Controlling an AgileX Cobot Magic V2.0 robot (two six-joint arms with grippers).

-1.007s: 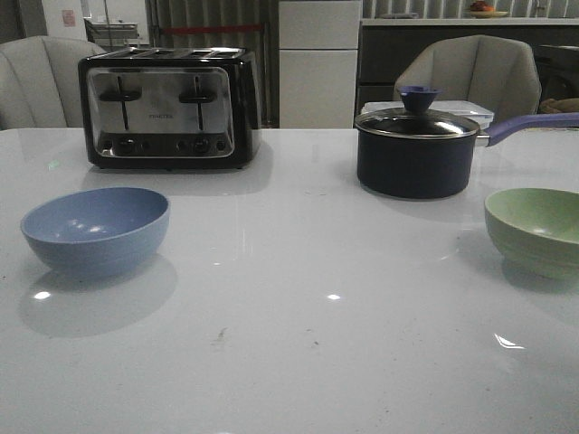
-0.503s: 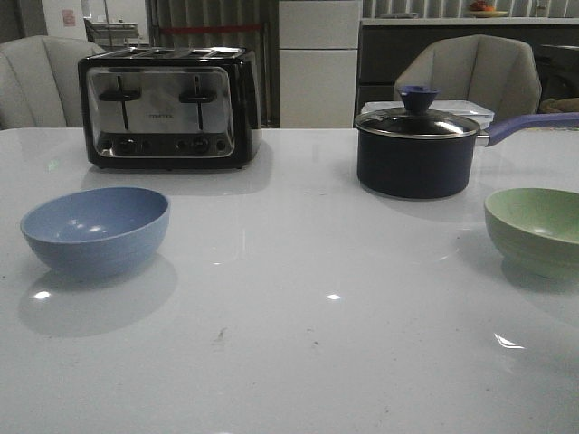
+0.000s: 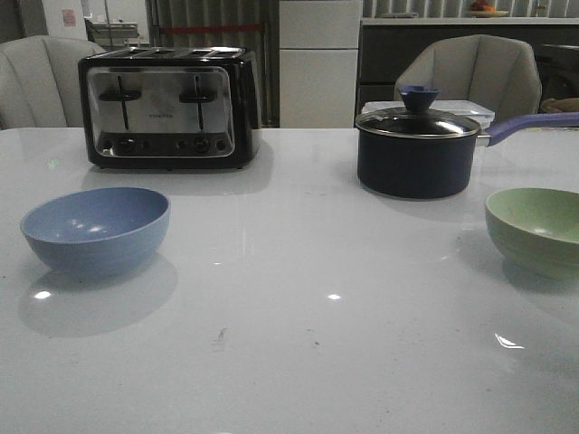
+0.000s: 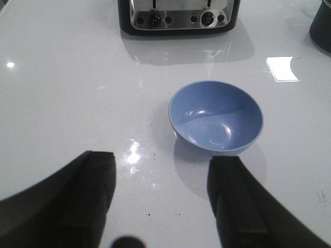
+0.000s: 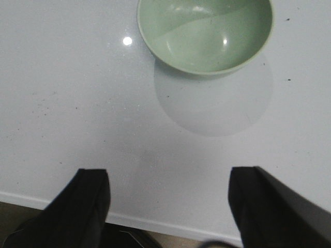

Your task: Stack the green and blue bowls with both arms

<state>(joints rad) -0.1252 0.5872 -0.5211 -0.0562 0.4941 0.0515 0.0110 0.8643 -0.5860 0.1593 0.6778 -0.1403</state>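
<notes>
The dusty blue bowl (image 3: 96, 230) sits upright and empty on the left of the white table; it also shows in the left wrist view (image 4: 215, 117). The sage green bowl (image 3: 536, 230) sits upright at the right edge of the front view and shows in the right wrist view (image 5: 205, 33). My left gripper (image 4: 161, 175) is open and empty, above the table short of the blue bowl. My right gripper (image 5: 168, 188) is open and empty, over the table's near edge, well short of the green bowl. Neither arm shows in the front view.
A black and chrome toaster (image 3: 167, 107) stands at the back left, also in the left wrist view (image 4: 178, 15). A dark lidded saucepan (image 3: 417, 151) with a purple handle stands at the back right. Chairs stand behind the table. The table's near edge (image 5: 155, 223) runs below my right gripper.
</notes>
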